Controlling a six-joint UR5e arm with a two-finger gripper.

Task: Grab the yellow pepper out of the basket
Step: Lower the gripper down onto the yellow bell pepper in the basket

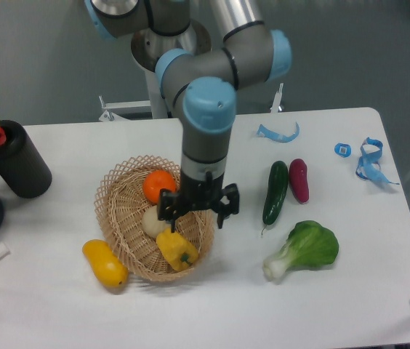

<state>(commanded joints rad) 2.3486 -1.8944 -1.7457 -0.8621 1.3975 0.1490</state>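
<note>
The yellow pepper (pixel 177 249) lies in the near right part of the oval wicker basket (pixel 115 198), its green stem pointing right. My gripper (pixel 195 219) hangs open over the basket's right side, just above and behind the pepper, with nothing between its fingers. Its left finger (pixel 167 217) stands over a pale round fruit (pixel 153 219); its right finger (pixel 223 214) is past the basket's right rim. An orange (pixel 158 185) sits at the back of the basket, partly behind the gripper.
A smooth yellow-orange fruit (pixel 105 263) lies outside the basket's near left. A cucumber (pixel 275 192), a purple eggplant (pixel 299 179) and a bok choy (pixel 305 249) lie to the right. A black cylinder (pixel 16 160) with red flowers stands at far left; blue tape bits (pixel 278 134) at back right.
</note>
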